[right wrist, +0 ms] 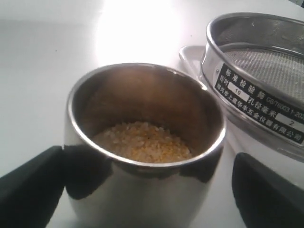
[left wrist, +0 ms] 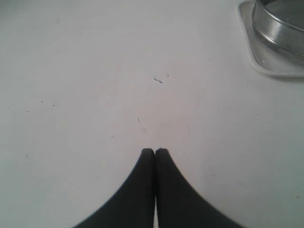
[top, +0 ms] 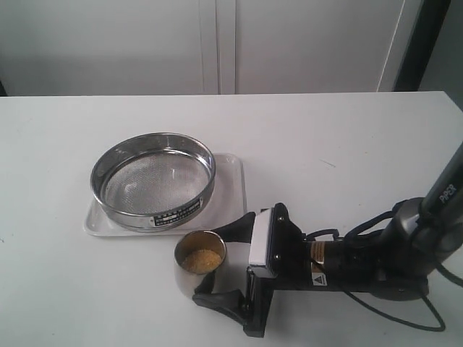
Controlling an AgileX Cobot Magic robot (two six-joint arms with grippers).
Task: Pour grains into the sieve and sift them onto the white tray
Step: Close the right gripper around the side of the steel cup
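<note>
Exterior view: the sieve (top: 153,181) is seen standing on the white tray (top: 230,181), left of centre, its mesh bare. Just below and right of it, a steel cup (top: 189,278) of grains (top: 200,260) is flanked by the right fingers (top: 237,228), which are spread wide with nothing gripped.

Left wrist view: the left fingers (left wrist: 155,161) are pressed together, empty, over bare bench (left wrist: 95,71). The white tray (left wrist: 266,66) is cut off at upper right.

Right wrist view: the steel cup (right wrist: 142,190), partly filled, is centred between the right fingers (right wrist: 28,185). The sieve (right wrist: 256,95) lies beyond at upper right.
</note>
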